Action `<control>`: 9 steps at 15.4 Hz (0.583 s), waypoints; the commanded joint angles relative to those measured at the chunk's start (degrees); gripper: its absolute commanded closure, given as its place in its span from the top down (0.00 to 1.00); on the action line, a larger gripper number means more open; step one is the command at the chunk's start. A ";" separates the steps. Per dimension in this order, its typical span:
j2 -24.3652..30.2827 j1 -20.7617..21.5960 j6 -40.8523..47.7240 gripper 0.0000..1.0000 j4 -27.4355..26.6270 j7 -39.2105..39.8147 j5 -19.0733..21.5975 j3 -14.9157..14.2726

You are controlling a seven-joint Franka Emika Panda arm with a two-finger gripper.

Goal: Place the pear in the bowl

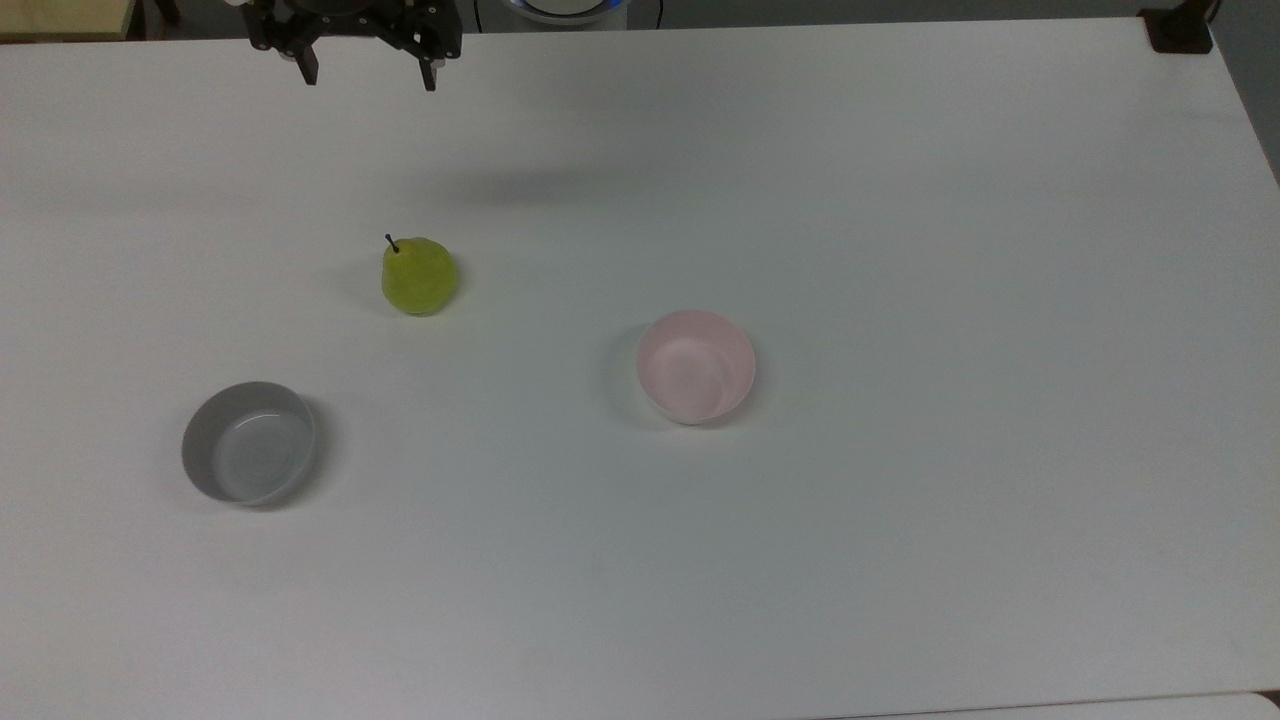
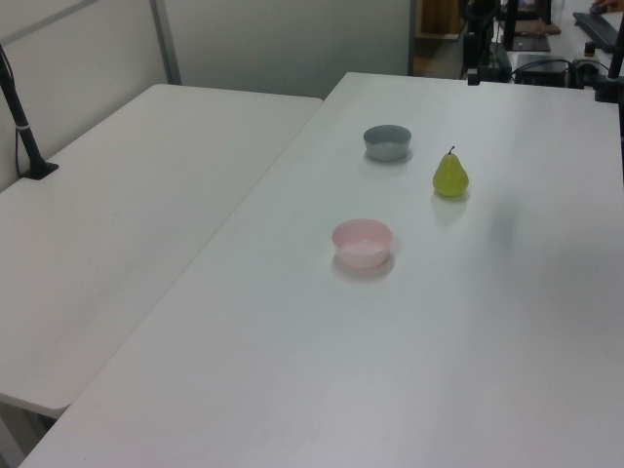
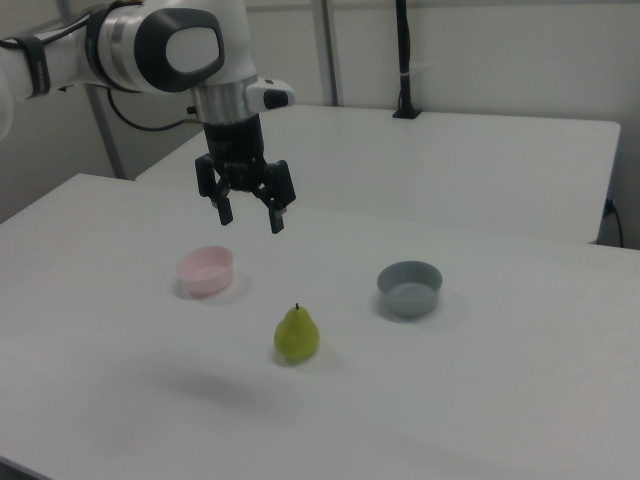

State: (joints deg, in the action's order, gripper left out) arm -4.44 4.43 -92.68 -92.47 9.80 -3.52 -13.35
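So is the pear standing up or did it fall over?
Standing up. The pear sits on its wide bottom, stem pointing upward.

On my desk (image 1: pixel 900 200) in the top view: pear (image 1: pixel 419 277) at ten o'clock of the bowl (image 1: pixel 697 366), second bowl (image 1: pixel 249 442) at eight, well apart.

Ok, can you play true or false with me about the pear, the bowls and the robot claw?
1. The pear is standing on the table, stem up. True.
2. The pear is inside the pink bowl. False: it sits on the table, apart from both bowls.
3. The gripper is open and up in the air. True.
4. The grey bowl has something in it. False: it looks empty.
5. The gripper is holding the pear. False: it holds nothing; the pear is below it on the table.
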 commanded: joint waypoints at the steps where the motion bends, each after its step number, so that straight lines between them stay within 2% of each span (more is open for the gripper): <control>1: 0.92 0.40 0.84 1.00 -0.16 0.65 4.11 -1.15; 9: -0.13 0.58 0.83 1.00 1.24 0.84 4.05 -1.59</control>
State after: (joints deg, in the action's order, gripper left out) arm -4.44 4.43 -92.68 -92.06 9.83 -0.05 -14.08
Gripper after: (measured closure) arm 0.000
